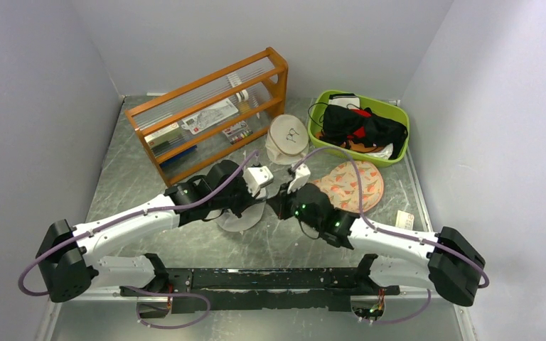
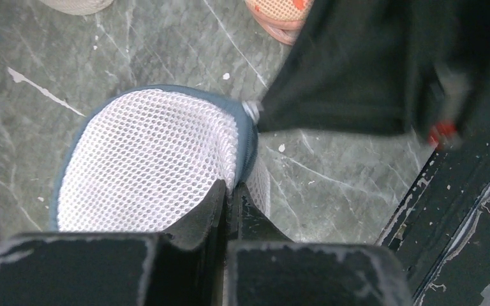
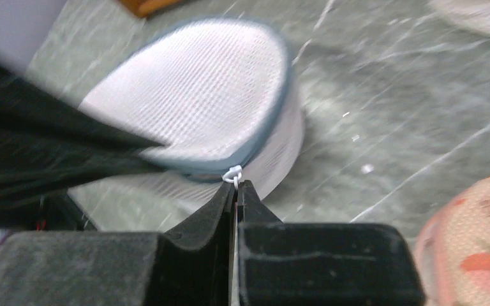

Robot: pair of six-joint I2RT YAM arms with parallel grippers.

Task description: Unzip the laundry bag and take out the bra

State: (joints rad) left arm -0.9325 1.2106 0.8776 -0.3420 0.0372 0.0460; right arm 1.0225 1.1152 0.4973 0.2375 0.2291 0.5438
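Observation:
The laundry bag point(image 1: 240, 217), a round white mesh drum with a dark rim, lies on the table between my two grippers. My left gripper point(image 2: 230, 189) is shut on the bag's rim at its near edge, and the white mesh top point(image 2: 147, 159) spreads out beyond it. My right gripper point(image 3: 237, 185) is shut on the small white zip pull point(image 3: 231, 174) at the rim of the bag point(image 3: 198, 95). In the top view the left gripper point(image 1: 254, 202) and right gripper point(image 1: 279, 206) meet at the bag's right side. The bra is hidden; no maroon fabric shows.
A wooden rack point(image 1: 210, 106) stands at the back left. A green basket point(image 1: 384, 104) with black clothing sits at the back right. A cream round pouch point(image 1: 288, 138) lies behind the bag. A peach printed pad point(image 1: 352, 185) lies to the right.

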